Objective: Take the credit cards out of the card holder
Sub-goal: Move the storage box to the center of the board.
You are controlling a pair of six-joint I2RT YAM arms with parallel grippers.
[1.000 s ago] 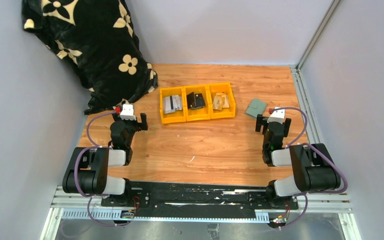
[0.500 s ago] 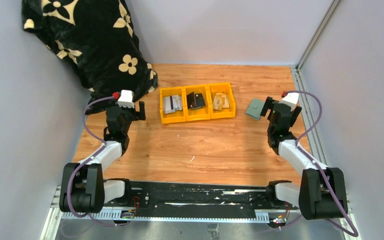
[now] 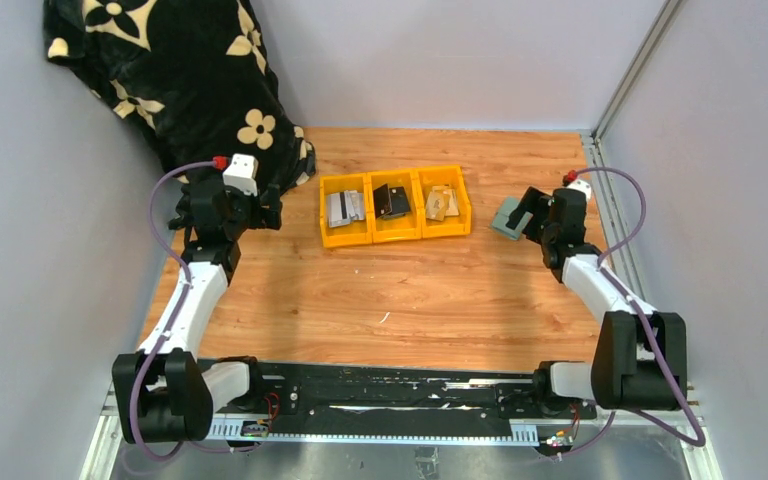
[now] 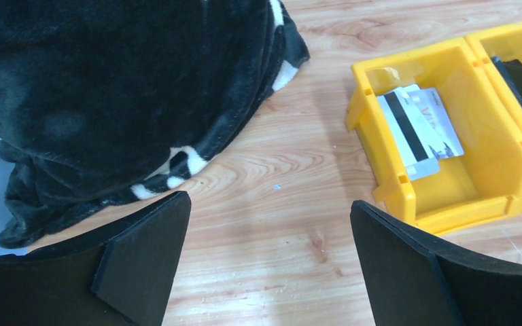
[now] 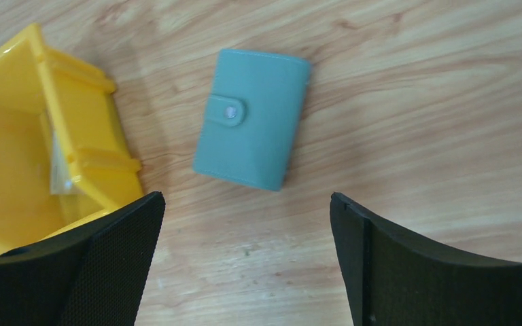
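Both arms have stretched forward from their folded pose. Now the right gripper [image 5: 246, 201] hangs over the card holder [image 5: 251, 119], jaws spread wide and empty, while the left gripper [image 4: 268, 204], equally agape, sits near the far left corner beside the blanket [image 3: 160, 80]. The holder lies flat toward the far right corner, tab fastened, just beside the yellow bins [image 3: 396, 238]. A grasp looks imminent; no card is out yet.

Three yellow bins [image 3: 396, 236]; black floral blanket [image 3: 175, 90] left.
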